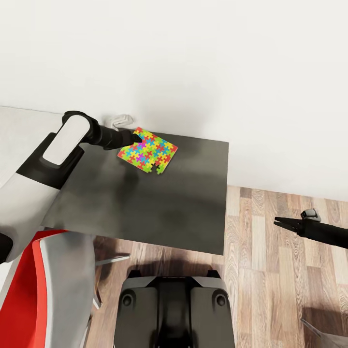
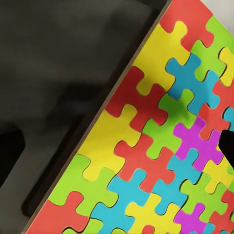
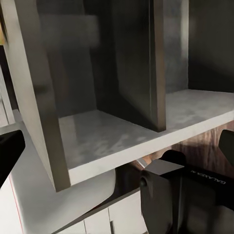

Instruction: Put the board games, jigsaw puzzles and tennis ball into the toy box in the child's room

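Observation:
One jigsaw puzzle (image 1: 151,151), a flat mat of red, yellow, green and blue pieces, lies near the back of the dark-grey table section (image 1: 159,208). My left gripper (image 1: 137,140) is at the puzzle's back-left edge, close above it. In the left wrist view the puzzle (image 2: 161,146) is seen up close. There the left gripper (image 2: 117,151) is open, with one fingertip (image 2: 227,146) over the puzzle and the other beyond its edge, over the dark top. My right gripper (image 1: 276,222) hangs open over the wood floor to the right of the table, holding nothing.
The small white thing by the wall behind the puzzle is part of my left wrist. The pale table top (image 1: 24,125) continues to the left. A red and grey chair (image 1: 58,290) stands at lower left. The right wrist view looks into grey shelf compartments (image 3: 122,131).

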Tool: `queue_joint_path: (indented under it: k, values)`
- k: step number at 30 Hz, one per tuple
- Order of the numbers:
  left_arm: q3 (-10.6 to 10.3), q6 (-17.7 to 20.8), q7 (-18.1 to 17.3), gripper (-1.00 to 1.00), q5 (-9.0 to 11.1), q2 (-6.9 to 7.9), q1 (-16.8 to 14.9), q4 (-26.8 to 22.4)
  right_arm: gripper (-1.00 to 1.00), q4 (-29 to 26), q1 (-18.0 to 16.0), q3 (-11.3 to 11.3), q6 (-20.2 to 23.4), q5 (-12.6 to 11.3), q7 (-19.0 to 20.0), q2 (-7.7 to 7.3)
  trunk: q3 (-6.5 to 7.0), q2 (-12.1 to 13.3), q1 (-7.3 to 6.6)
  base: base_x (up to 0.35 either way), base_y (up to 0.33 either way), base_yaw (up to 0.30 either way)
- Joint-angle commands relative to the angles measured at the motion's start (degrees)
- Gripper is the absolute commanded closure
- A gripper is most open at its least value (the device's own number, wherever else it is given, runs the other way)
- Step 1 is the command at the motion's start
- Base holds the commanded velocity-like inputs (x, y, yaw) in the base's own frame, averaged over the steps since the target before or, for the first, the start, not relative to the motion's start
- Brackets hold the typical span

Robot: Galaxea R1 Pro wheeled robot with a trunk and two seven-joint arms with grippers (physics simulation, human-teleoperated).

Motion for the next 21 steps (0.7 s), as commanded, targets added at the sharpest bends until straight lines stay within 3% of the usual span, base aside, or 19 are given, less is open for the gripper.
queue_joint_path:
  k: [1, 12, 21]
  values:
    - [-0.2, -0.4, 0.6, -1.0, 1.5, 0.04, 0.0, -0.1, -1.0, 0.0, -0.1, 0.4, 0.4, -0.6, 0.0, -0.06, -0.08, -0.1, 0.71, 0.0, 0.0, -0.003]
    - [-0.2, -0.5, 0.6, -1.0, 1.5, -0.01, 0.0, -0.1, -1.0, 0.0, -0.1, 0.4, 0.4, -0.6, 0.0, -0.04, -0.08, -0.1, 0.71, 0.0, 0.0, -0.026]
    - [-0.2, -0.5, 0.6, -1.0, 1.5, -0.03, 0.0, -0.1, -1.0, 0.0, -0.1, 0.4, 0.4, -0.6, -0.2, 0.02, -0.08, -0.1, 0.71, 0.0, 0.0, -0.199]
